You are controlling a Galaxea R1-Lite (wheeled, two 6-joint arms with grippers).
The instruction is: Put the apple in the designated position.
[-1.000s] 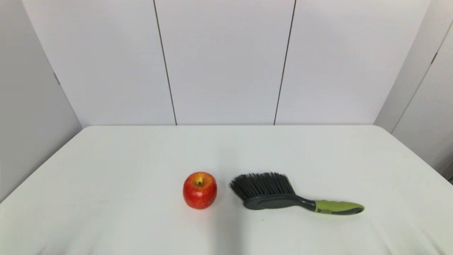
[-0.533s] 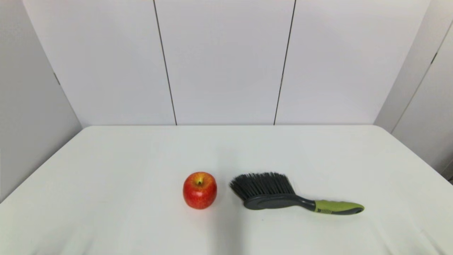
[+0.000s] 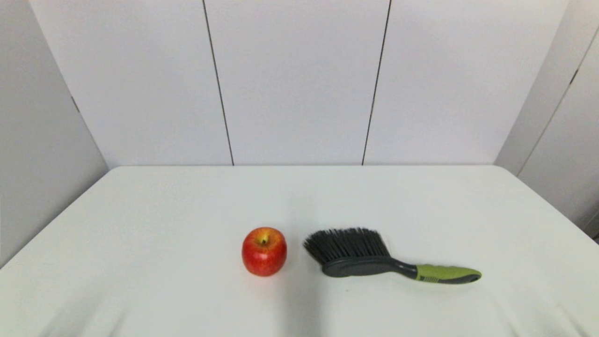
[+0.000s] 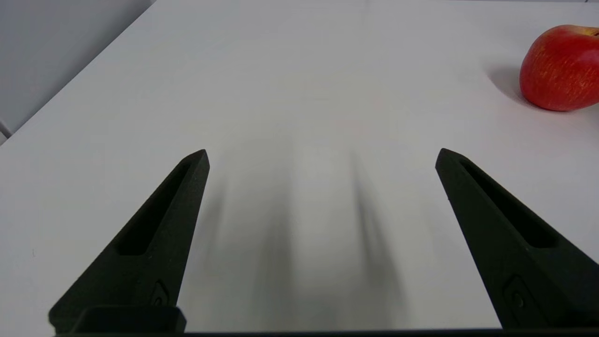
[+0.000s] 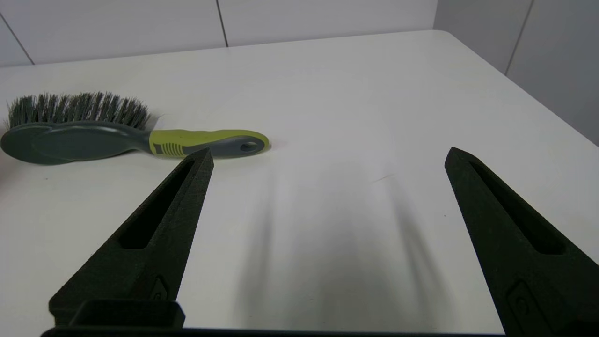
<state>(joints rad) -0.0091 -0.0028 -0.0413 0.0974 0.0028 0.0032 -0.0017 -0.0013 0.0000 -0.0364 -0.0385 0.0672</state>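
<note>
A small glossy red apple (image 3: 264, 251) with a yellow patch at its stem stands upright on the white table (image 3: 187, 206), near the front middle. The left wrist view also catches the apple (image 4: 559, 68), well off to one side of my left gripper (image 4: 322, 157), which is open and empty over bare tabletop. My right gripper (image 5: 328, 157) is open too, holding nothing, near the table's front right. Neither arm shows in the head view. The designated position has no mark that I can make out.
A hand brush (image 3: 374, 260) with dark bristles and a green-grey handle lies just right of the apple, handle pointing right. The right wrist view shows the brush (image 5: 117, 133) a short way beyond one finger. Grey wall panels enclose the table's back and sides.
</note>
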